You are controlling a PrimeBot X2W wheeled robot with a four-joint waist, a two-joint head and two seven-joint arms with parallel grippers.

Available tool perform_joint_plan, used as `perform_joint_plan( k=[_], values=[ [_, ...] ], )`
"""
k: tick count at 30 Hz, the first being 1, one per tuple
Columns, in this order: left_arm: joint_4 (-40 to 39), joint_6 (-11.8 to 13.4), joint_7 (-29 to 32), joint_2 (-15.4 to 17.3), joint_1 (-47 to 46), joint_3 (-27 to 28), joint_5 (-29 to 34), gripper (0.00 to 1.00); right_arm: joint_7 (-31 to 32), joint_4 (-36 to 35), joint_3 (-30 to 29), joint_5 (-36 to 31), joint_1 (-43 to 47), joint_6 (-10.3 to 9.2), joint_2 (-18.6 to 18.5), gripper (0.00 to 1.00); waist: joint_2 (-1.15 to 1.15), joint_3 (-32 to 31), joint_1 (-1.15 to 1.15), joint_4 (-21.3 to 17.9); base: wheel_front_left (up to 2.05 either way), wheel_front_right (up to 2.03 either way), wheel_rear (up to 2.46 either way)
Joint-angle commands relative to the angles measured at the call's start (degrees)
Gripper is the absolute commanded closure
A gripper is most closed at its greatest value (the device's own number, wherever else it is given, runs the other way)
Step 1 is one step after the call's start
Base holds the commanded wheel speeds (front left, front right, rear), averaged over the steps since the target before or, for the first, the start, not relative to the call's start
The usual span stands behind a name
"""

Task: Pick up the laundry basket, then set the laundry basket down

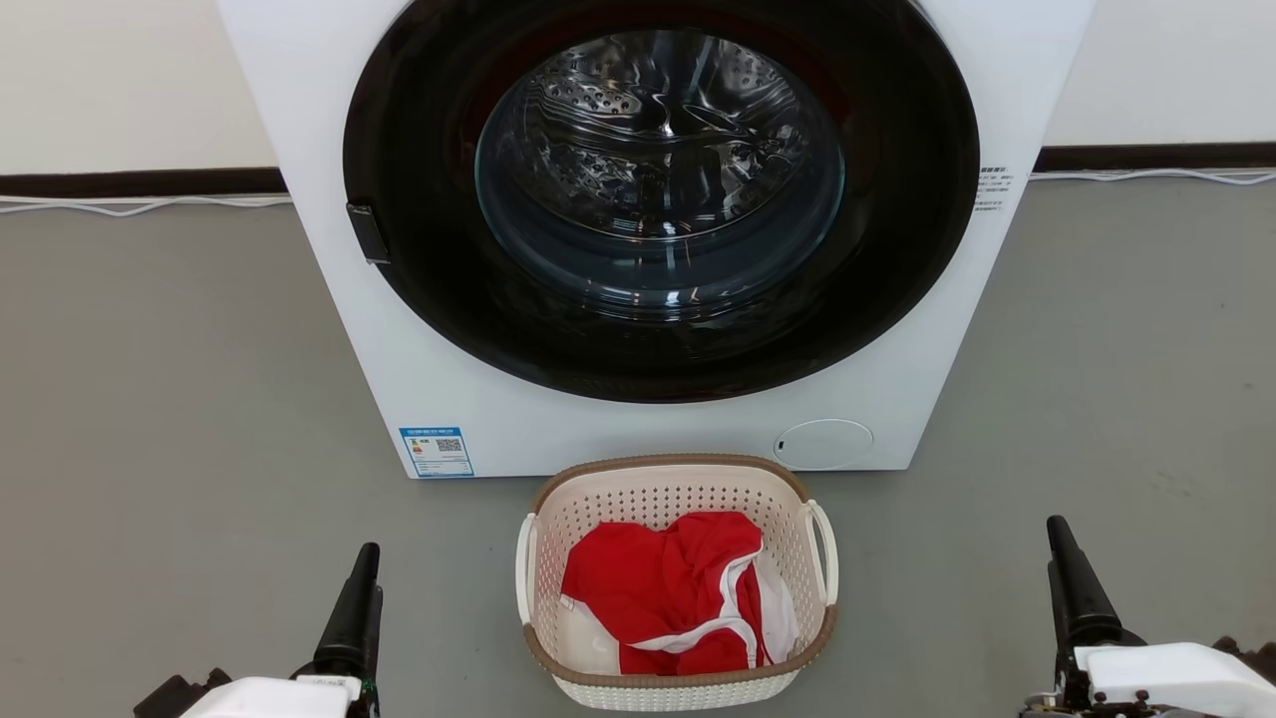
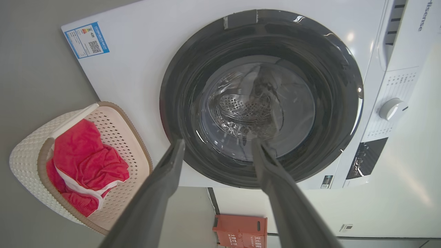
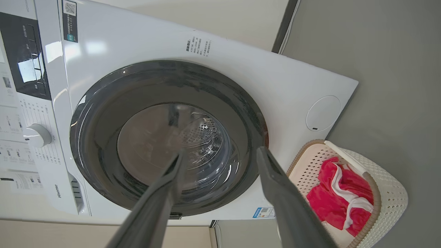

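Note:
The laundry basket [image 1: 658, 496] stands on the grey floor just in front of the washing machine: cream perforated plastic, brown woven-look rim, white loop handles on both sides. A red garment with white trim [image 1: 653, 588] lies inside it. My left gripper [image 1: 365, 560] hangs to the basket's left and my right gripper [image 1: 1059, 538] to its right, both well apart from it. In the left wrist view the left gripper [image 2: 217, 143] is open and holds nothing, with the basket [image 2: 115, 136] at the left. The right gripper [image 3: 220, 152] is likewise open and bare, the basket [image 3: 310, 165] at the lower right.
A white front-loading washing machine [image 1: 498, 419] with its round dark door [image 1: 658, 199] shut rises right behind the basket. A white cable [image 1: 140, 205] runs along the wall's foot. A red box [image 2: 241, 230] sits by the wall. Bare grey floor lies on both sides of the basket.

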Motion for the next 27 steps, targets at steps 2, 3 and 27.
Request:
perform_joint_plan(
  k=[2, 3, 27],
  values=[
    [-1.88, 0.41, -0.58, 0.43, -1.45, 0.03, 1.78, 0.00, -1.04, -2.40, 0.17, -2.85, -1.12, 0.16, -0.65, 0.00, 0.00, 0.01, -0.01, 0.03, 0.00, 0.00, 0.00],
    [-1.95, 0.51, -0.74, 0.44, -1.44, -0.04, 2.43, 0.00, -1.21, -2.69, 0.20, -4.12, -1.08, 0.17, -0.65, 0.00, 0.00, 0.02, -0.01, 0.04, 0.00, 0.00, 0.00],
    [-2.42, 3.21, -4.78, 0.61, -1.43, -2.77, 21.92, 0.00, -5.25, -3.65, 0.36, -28.73, 0.21, 0.25, -0.85, 0.00, 0.00, -0.27, -0.01, 0.08, 0.00, 0.00, 0.00]
  ],
)
